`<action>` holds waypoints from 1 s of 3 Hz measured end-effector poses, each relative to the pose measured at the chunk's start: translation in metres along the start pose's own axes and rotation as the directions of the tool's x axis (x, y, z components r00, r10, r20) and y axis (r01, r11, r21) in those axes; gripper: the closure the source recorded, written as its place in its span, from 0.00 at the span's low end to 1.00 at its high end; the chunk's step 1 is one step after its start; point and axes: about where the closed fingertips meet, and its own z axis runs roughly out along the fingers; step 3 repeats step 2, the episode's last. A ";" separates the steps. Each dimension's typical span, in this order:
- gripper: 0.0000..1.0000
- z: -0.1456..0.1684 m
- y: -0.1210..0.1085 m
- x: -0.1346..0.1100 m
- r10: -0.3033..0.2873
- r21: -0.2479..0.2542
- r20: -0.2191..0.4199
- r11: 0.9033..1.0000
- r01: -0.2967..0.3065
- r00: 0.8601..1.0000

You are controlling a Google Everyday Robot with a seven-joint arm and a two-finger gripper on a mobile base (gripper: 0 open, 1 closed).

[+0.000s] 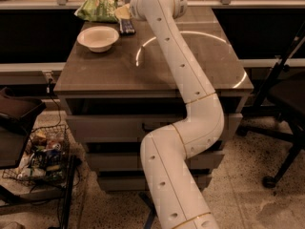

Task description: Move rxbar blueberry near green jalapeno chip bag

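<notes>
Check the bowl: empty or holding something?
Empty: the bowl shows only its bare white inside. The pincer is beyond it to the right, beside the chip bag, not over the bowl.

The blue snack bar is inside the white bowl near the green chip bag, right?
Not inside. The camera view shows the rxbar blueberry on the table beside the white bowl, near the green jalapeno chip bag, with the gripper just beyond it.
</notes>
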 end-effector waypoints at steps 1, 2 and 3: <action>0.00 0.001 0.001 0.001 0.000 -0.001 -0.002 1.000 0.000 1.000; 0.00 0.001 0.001 0.001 0.000 -0.001 -0.002 1.000 0.000 1.000; 0.00 0.001 0.001 0.001 0.000 -0.001 -0.002 1.000 0.000 1.000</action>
